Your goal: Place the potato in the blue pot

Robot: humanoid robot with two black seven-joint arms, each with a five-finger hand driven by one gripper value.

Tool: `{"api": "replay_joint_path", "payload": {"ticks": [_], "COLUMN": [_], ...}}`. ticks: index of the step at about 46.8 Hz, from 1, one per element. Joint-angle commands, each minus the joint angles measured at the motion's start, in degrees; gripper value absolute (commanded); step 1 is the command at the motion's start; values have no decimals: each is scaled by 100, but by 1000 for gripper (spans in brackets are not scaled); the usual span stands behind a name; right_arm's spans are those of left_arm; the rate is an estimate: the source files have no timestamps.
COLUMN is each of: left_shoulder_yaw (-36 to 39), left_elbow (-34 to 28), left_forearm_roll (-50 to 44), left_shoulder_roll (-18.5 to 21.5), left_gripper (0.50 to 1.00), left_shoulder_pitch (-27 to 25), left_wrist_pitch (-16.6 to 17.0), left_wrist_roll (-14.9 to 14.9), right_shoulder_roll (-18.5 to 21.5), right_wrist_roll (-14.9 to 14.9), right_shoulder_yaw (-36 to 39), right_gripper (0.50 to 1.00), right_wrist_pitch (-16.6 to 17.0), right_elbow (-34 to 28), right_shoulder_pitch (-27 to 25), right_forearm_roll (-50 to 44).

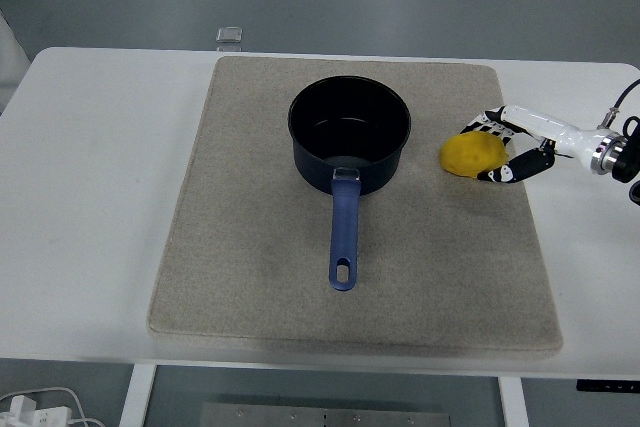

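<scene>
Near edge: white table (90,197), rounded corners, legs and a crossbar visible beneath; a white plug and cable (30,409) on the floor at lower left.

On the table: beige mat (250,277), rectangular, covering most of the middle of the top.

On the mat, centre: blue pot (350,137), upright, dark navy body, open top, no lid. Interior dark and glossy; nothing inside. Lighter blue handle (343,232) pointing toward the near edge, with a hanging hole at its end, lying just above the mat.

Right of the pot: potato (473,154), yellow, rounded, outside the pot and near its right wall but apart from it. Whether resting on the mat or raised slightly above it: cannot tell.

Around the potato: right hand (505,152), white with black fingertips, entering from the right edge on a metal wrist. Fingers (488,127) curled over the potato's far side, thumb (510,172) against its near side; closed in a grasp on the potato.

Far side, beyond the mat: small grey square object (230,35) at the table's far edge. Grey floor behind.
</scene>
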Motion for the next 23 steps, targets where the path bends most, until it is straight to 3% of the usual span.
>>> {"api": "replay_joint_path", "payload": {"ticks": [1, 6, 14, 23], "left_shoulder_yaw": [0, 0, 0, 0], "left_elbow": [0, 0, 0, 0], "left_forearm_roll": [0, 0, 0, 0], "left_shoulder_roll": [0, 0, 0, 0], "left_gripper": [999, 999, 999, 999], "left_shoulder_pitch": [0, 0, 0, 0], "left_wrist_pitch": [0, 0, 0, 0], "left_wrist_roll": [4, -4, -4, 5], "right_shoulder_roll": [-17, -87, -342, -421], "right_wrist_roll": [0, 0, 9, 0], "right_shoulder_yaw": [22, 22, 13, 13], "right_gripper": [500, 500, 500, 500], "right_wrist_pitch": [5, 57, 541, 857], "right_elbow": [-17, -17, -17, -17], "right_shoulder_pitch": [57, 303, 847, 1305], "right_forearm_roll": [17, 262, 913, 975]}}
